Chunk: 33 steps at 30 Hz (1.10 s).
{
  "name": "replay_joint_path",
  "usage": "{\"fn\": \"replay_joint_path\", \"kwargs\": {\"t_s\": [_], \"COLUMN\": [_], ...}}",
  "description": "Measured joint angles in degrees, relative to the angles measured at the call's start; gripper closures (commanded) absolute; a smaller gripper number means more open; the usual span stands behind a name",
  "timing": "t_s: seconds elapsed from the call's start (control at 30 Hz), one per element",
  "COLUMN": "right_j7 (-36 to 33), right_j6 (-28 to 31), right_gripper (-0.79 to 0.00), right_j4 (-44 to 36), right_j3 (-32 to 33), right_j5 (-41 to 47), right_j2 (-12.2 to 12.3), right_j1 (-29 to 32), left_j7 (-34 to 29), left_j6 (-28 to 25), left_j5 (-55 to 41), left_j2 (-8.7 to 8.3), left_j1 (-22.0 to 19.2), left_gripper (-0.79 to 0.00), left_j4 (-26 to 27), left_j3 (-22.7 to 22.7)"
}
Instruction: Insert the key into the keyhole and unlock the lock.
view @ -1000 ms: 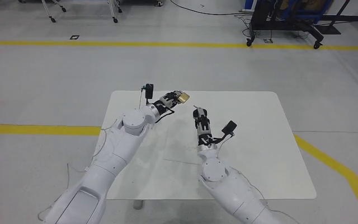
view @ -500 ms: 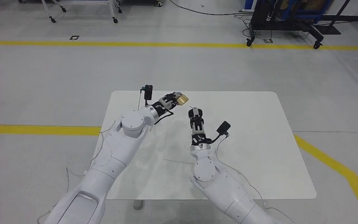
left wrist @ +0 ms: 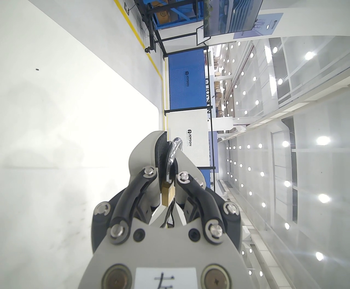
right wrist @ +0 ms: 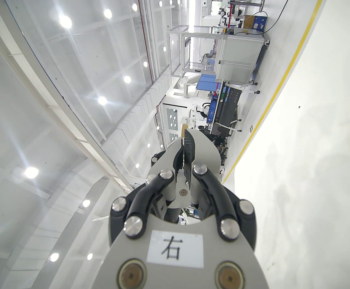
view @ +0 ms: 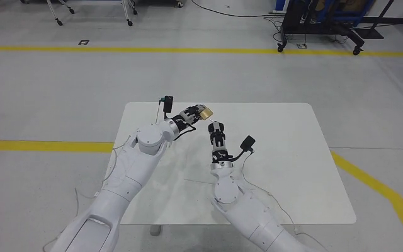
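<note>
your left fingers [left wrist: 142, 161] clamp the lock [view: 205, 111] by the far tabletop [view: 283, 164] edge; right fingers [right wrist: 203, 149], pressed together, hover just beside.

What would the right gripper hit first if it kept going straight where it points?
Probably the brass padlock held in the left gripper, just ahead of the right gripper; height is hard to judge.

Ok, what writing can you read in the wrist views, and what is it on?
"左": white label on the left tool.
"右": white label on the right tool.
Blue panel, white panel: brand print, not quoted.
Blue sign: too small to read.
Lock: none visible.
</note>
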<state>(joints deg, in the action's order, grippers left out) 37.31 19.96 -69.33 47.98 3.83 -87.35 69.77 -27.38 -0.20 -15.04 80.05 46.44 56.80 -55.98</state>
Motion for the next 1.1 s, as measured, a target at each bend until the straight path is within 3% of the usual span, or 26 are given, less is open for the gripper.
{"fn": "replay_joint_path", "kwargs": {"t_s": [1.1], "right_j7": [1.04], "right_j6": [-2.74], "right_gripper": [0.0], "right_j4": [2.97], "right_j3": [2.18], "right_j5": [-4.95], "right_j2": [-4.14], "right_j1": [0.04], "left_j7": [-2.08], "left_j6": [0.87], "left_j5": [1.42], "left_j2": [0.91], "left_j1": [-0.46], "left_gripper": [0.0], "left_j4": [-1.23], "left_j3": [-0.8]}}
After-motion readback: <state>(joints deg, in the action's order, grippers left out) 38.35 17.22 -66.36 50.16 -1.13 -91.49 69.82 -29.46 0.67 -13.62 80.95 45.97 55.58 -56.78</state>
